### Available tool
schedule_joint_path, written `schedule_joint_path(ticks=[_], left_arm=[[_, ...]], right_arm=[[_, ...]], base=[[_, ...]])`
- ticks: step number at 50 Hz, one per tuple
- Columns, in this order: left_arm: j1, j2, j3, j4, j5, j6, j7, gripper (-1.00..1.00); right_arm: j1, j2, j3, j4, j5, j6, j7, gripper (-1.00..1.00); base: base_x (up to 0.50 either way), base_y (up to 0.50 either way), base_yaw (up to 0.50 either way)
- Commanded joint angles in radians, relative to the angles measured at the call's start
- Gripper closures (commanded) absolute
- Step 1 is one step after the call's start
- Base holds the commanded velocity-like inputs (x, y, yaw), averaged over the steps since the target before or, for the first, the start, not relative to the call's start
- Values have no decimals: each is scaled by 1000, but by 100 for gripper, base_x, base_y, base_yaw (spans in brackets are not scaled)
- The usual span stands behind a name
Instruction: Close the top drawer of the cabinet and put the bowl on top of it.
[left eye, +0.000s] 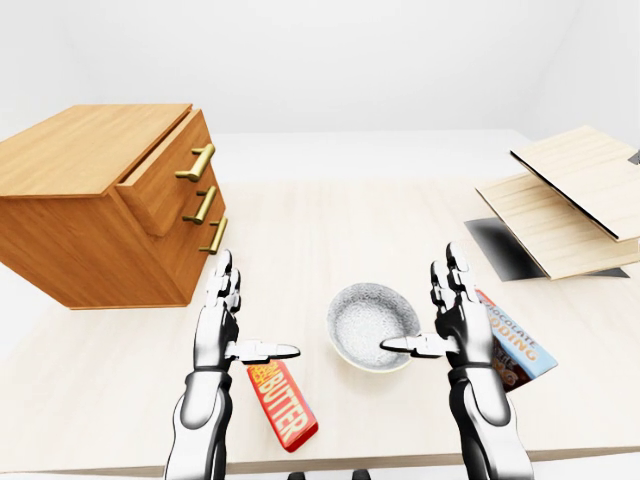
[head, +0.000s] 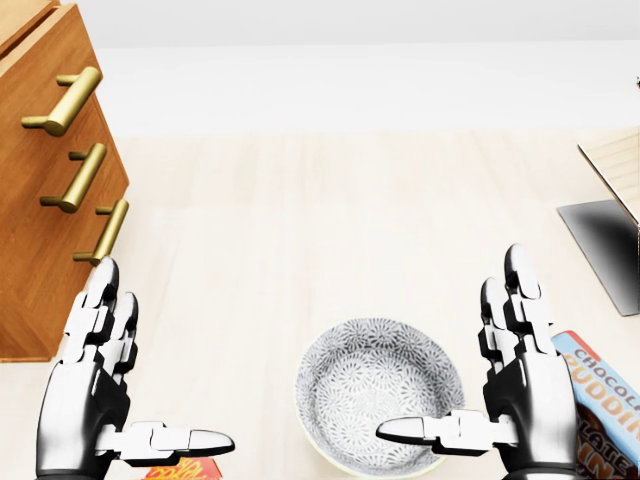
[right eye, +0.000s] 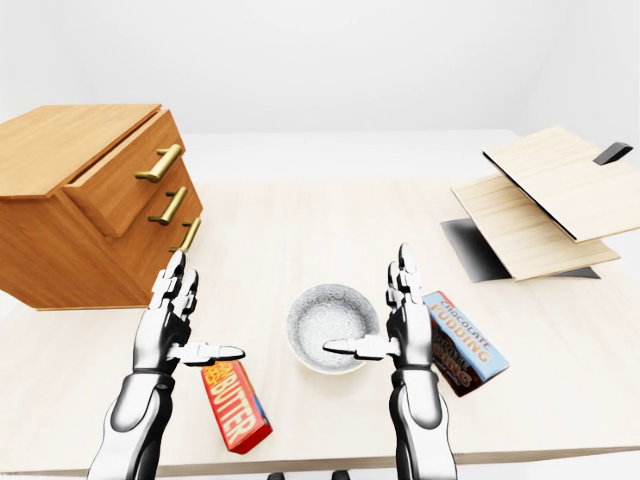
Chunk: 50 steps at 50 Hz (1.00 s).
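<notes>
The wooden cabinet (left eye: 90, 215) stands at the left of the table, its top drawer (left eye: 160, 180) pulled out a little past the two below, each with a brass handle. The grey patterned bowl (head: 380, 408) sits upright on the table, bottom centre. My left hand (head: 150, 370) is open, well left of the bowl and just below the cabinet in the head view. My right hand (head: 455, 350) is open at the bowl's right side, thumb pointing over its rim. I cannot tell whether it touches. Neither hand holds anything.
A red butter box (left eye: 283, 402) lies near the table's bottom edge by my left hand. A chocolate pudding box (left eye: 510, 345) lies under my right hand. Stacked wooden boards (left eye: 565, 200) over a dark panel (left eye: 495, 250) fill the right side.
</notes>
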Motion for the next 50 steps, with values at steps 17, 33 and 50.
schedule_joint_path(ticks=[17, 33, 50], left_arm=[[-93, 10, -11, 134, 12, 20, -1, -100], [-181, 14, -33, 138, 57, 73, -3, -100], [-323, 28, -9, 108, 54, 73, -3, -100]], right_arm=[[4, -1, -1, 9, 19, -19, 20, -100], [18, 1, -13, -7, 27, -42, 30, -100], [26, 1, -18, -21, 48, -38, 57, -100]], base=[[0, 17, 0], [0, 0, 0], [0, 0, 0]])
